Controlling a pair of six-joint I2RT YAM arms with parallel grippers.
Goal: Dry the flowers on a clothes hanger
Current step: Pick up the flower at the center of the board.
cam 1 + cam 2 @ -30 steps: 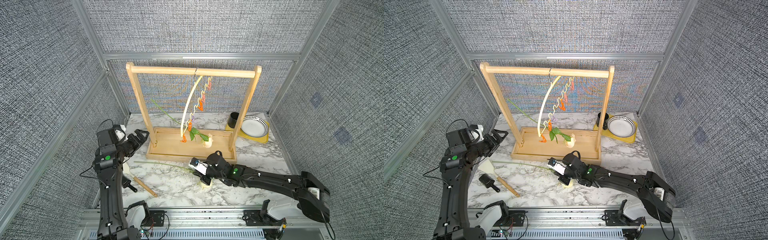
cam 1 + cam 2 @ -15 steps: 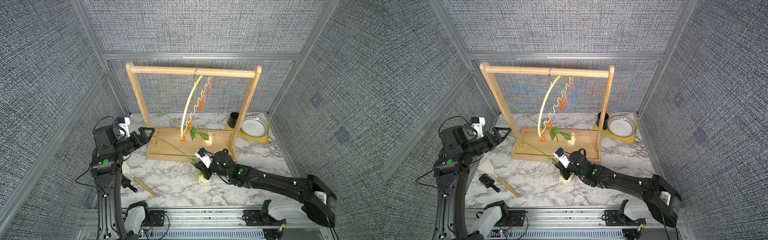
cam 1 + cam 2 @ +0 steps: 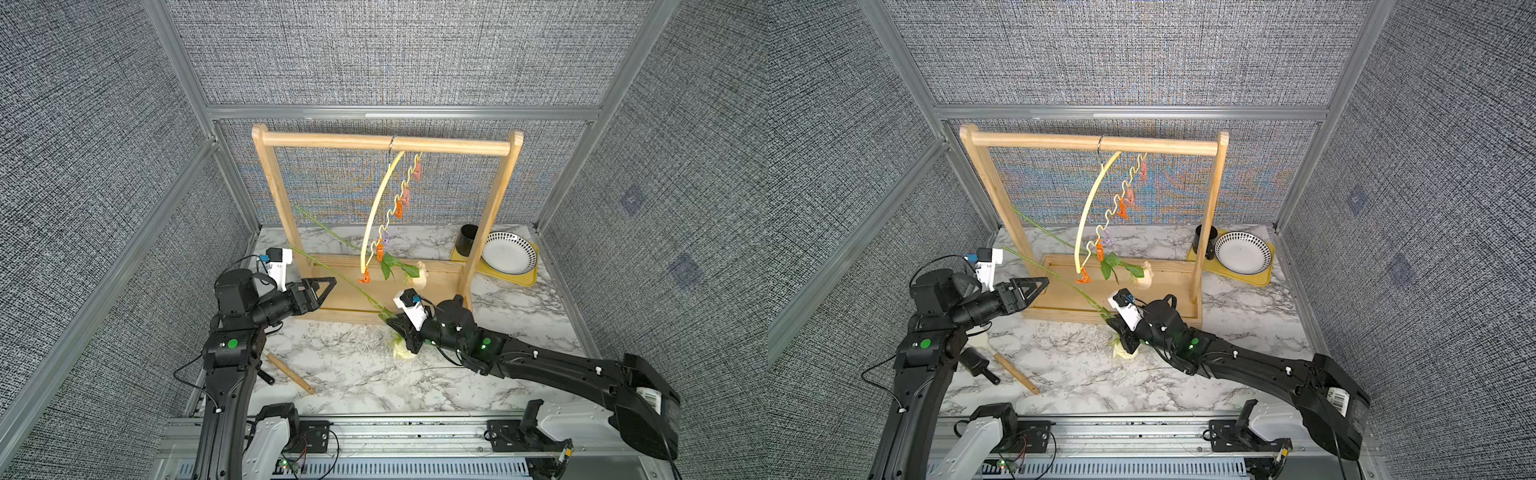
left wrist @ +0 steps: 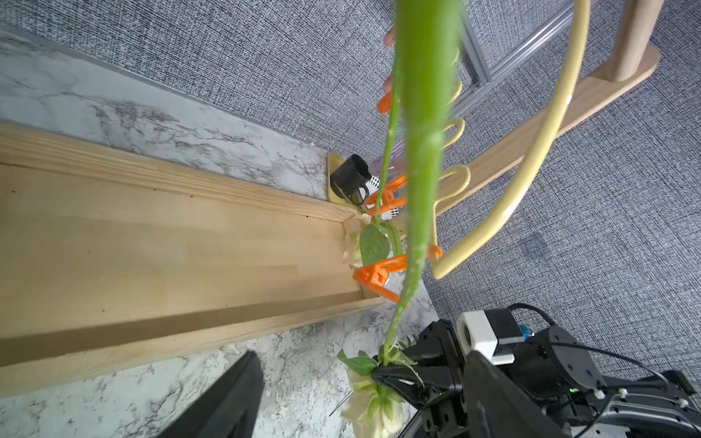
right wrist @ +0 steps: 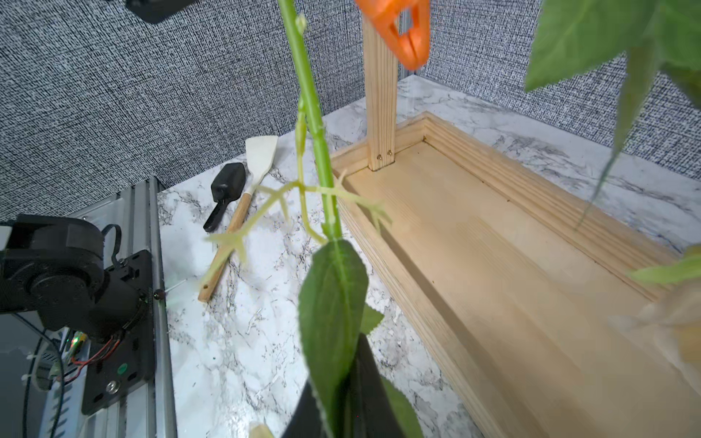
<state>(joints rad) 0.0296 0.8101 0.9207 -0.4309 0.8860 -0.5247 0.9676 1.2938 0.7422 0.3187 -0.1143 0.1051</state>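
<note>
right tool [image 3: 395, 327] clamps one cream rose [image 3: 401, 353]; another rose [image 3: 421, 277] hangs.

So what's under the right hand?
The bloom of the cream-white rose, head down above the marble table. The right hand is shut on its stem. The hand hides part of the bloom; whether it touches the table can't be told.

We see the clothes hanger [image 3: 375, 208], a thin pale yellow arch with a wavy lower bar. It hangs by its metal hook [image 3: 392, 143] from the wooden rail [image 3: 332, 141], with small orange, pink and purple clips [image 3: 399, 210] along the bar. The peach rose [image 3: 422, 276] meets a low orange clip; its stem slants up to the left and its bloom sits low over the wooden base [image 3: 345, 301]. The cream-white rose [image 3: 401, 353] hangs bloom-down close to the marble table [image 3: 353, 374]. The right gripper [image 3: 397, 330] pinches it just above the bloom, and its stem slants up and left.
</note>
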